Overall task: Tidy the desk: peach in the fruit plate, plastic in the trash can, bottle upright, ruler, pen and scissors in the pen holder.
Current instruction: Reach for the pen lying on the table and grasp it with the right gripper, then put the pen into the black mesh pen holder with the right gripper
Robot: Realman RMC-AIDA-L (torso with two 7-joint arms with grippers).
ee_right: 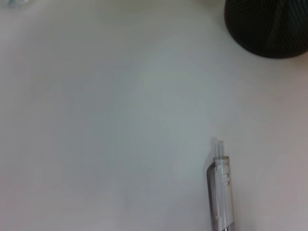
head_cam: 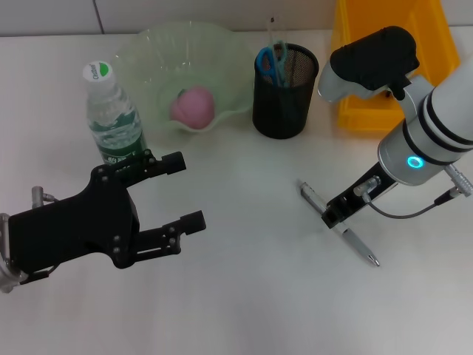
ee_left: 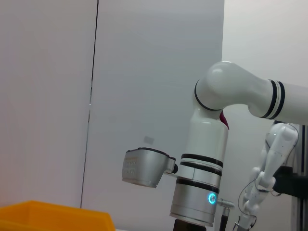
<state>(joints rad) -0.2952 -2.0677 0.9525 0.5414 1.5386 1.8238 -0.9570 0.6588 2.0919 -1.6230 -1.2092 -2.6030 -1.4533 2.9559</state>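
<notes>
1. Right gripper (head_cam: pixel 334 214) pressing down at the pen (head_cam: pixel 340 224), which is lying flat on the white desk (head_cam: pixel 244 296); impossible to tell whether the fingers are closing on it.
2. Left gripper (head_cam: pixel 188 192) hovering wide open, holding nothing, just beside the upright bottle (head_cam: pixel 112 115).
3. Peach (head_cam: pixel 194 106) sitting in the fruit plate (head_cam: pixel 148 55).
4. Scissors (head_cam: pixel 272 63) standing in the pen holder (head_cam: pixel 284 92), next to the yellow bin (head_cam: pixel 355 103).

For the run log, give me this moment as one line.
right gripper: on pen, grip unclear | left gripper: open, idle | pen holder: scissors in
</notes>
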